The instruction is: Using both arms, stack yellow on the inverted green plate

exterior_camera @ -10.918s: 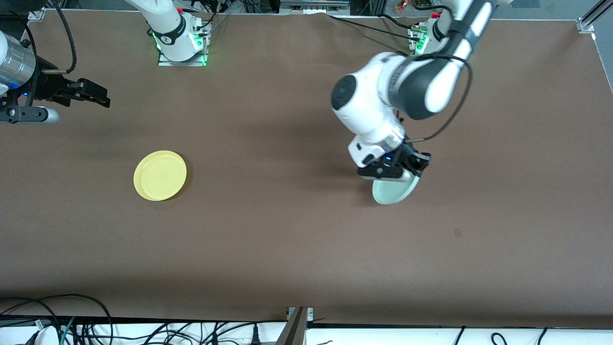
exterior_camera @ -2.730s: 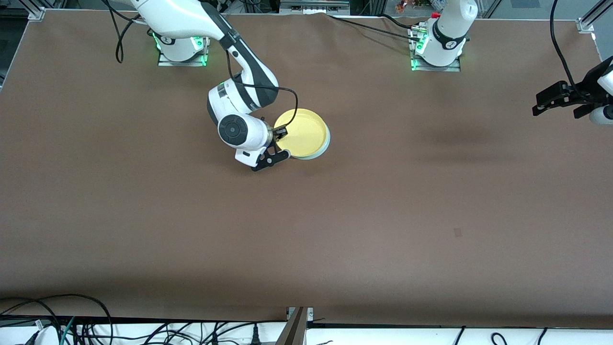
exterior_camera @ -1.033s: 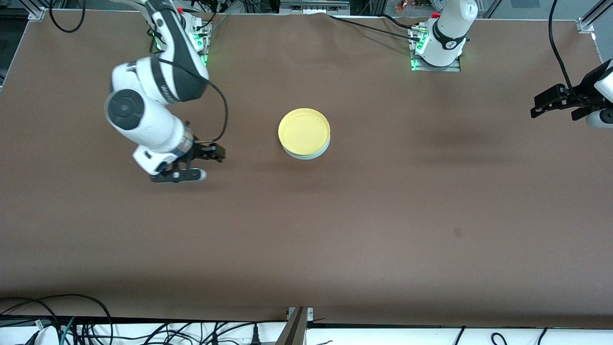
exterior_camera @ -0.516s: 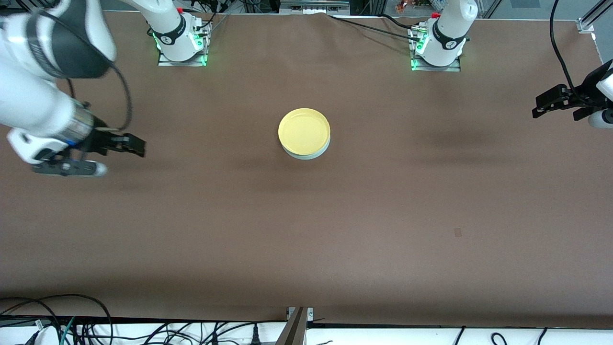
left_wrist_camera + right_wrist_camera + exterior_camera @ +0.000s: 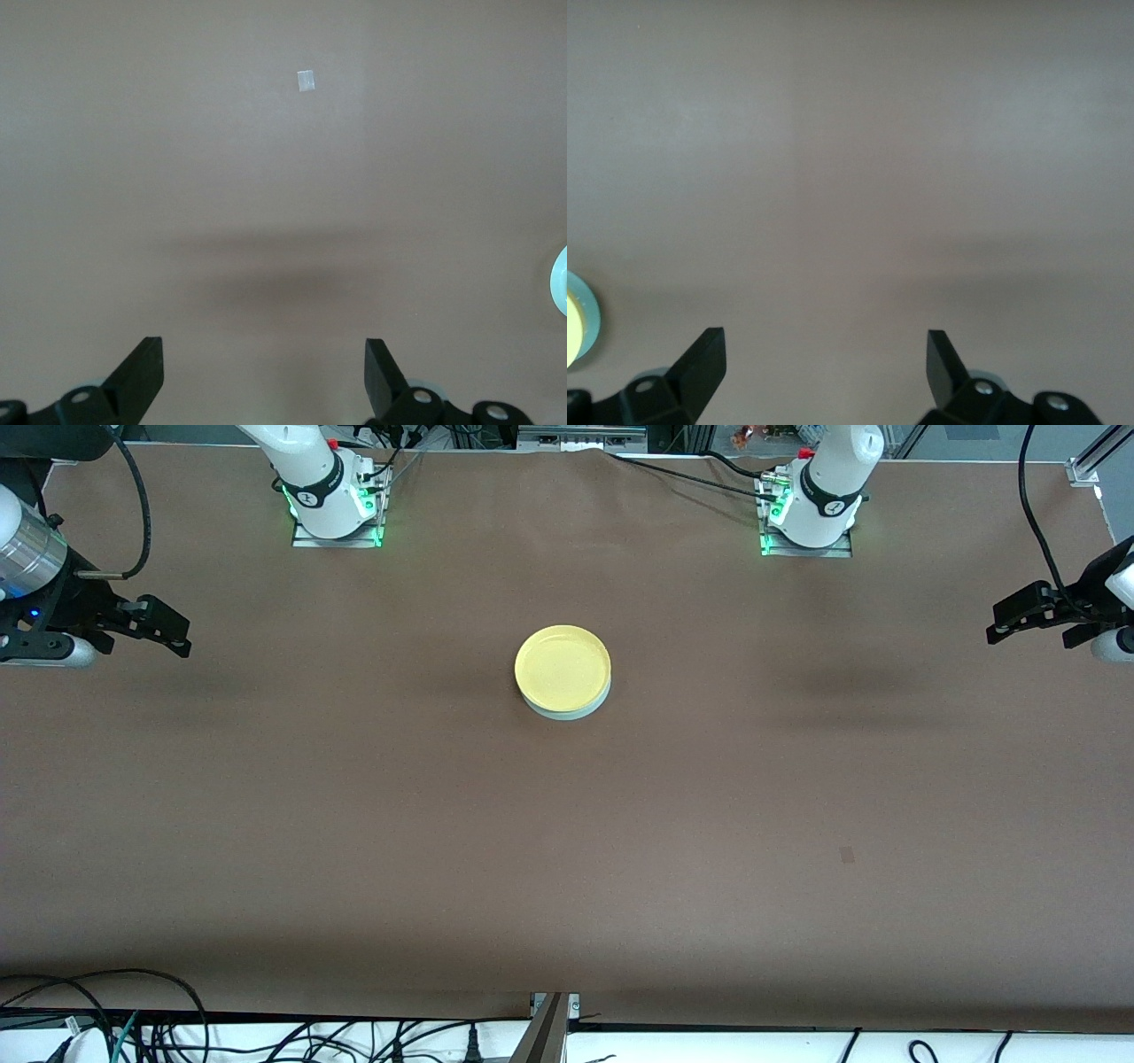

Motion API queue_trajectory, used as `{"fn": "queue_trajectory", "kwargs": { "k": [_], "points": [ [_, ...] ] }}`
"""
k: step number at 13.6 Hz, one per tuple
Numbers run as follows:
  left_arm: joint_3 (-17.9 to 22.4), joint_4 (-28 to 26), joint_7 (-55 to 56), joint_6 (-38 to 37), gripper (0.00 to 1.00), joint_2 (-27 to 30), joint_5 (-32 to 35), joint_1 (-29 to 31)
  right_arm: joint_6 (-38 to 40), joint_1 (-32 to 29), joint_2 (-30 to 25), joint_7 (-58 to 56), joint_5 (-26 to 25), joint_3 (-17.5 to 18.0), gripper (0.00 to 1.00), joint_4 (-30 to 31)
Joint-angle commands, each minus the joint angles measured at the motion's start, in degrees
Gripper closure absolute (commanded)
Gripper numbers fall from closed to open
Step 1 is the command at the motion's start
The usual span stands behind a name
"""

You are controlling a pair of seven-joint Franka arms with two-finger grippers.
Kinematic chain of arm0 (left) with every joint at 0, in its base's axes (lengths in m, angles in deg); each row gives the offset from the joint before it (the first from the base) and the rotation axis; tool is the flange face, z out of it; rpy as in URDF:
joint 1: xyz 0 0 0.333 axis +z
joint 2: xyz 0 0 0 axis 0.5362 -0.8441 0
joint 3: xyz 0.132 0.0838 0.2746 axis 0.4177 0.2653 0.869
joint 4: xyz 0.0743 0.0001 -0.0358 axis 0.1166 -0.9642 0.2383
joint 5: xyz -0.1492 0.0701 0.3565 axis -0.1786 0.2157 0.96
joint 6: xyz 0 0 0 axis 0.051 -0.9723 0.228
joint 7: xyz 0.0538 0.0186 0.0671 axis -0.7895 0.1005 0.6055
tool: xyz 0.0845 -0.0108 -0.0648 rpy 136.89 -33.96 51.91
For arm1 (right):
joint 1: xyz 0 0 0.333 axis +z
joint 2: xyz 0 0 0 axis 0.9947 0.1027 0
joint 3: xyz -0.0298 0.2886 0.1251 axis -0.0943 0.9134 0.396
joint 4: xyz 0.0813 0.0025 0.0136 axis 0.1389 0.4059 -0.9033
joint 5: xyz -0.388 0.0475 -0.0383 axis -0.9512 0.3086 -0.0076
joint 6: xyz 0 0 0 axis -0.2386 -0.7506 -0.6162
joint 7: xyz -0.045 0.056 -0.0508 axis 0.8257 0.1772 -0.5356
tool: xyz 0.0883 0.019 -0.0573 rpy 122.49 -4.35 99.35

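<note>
The yellow plate (image 5: pixel 562 668) lies rim up on the green plate (image 5: pixel 567 708), which is upside down in the middle of the table; only the green plate's edge shows under it. A sliver of each shows in the right wrist view, the yellow plate (image 5: pixel 571 332) inside the green plate's edge (image 5: pixel 588 319). The green plate's edge also shows in the left wrist view (image 5: pixel 561 282). My right gripper (image 5: pixel 175 631) is open and empty, held up over the right arm's end of the table. My left gripper (image 5: pixel 1005 622) is open and empty, held up over the left arm's end.
The brown table (image 5: pixel 567 850) carries a small pale square mark (image 5: pixel 847 855) nearer the front camera toward the left arm's end; it also shows in the left wrist view (image 5: pixel 306 81). Both arm bases (image 5: pixel 332 505) (image 5: pixel 811 514) stand at the edge farthest from the camera. Cables (image 5: pixel 177 1032) hang below the near edge.
The right arm has swung away from the stacked plates and risen to the right arm's end of the table. The left arm has let go of the green plate and risen to its own end, and both plates have moved to the middle of the table.
</note>
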Motion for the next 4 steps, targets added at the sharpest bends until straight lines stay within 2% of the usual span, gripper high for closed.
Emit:
{"fn": "queue_trajectory", "kwargs": {
  "k": [1,4],
  "points": [
    [0.1,1.7,-0.7,0.1,0.0,-0.4,1.1,0.1,-0.8,-1.2,-2.5,0.2,1.9,-0.4,0.0,2.8],
    [-0.1,1.9,-0.9,0.5,0.0,-1.6,3.0,2.5,-0.6,-1.0,-2.9,0.2,1.7,-0.4,0.0,2.7]
  ]
}}
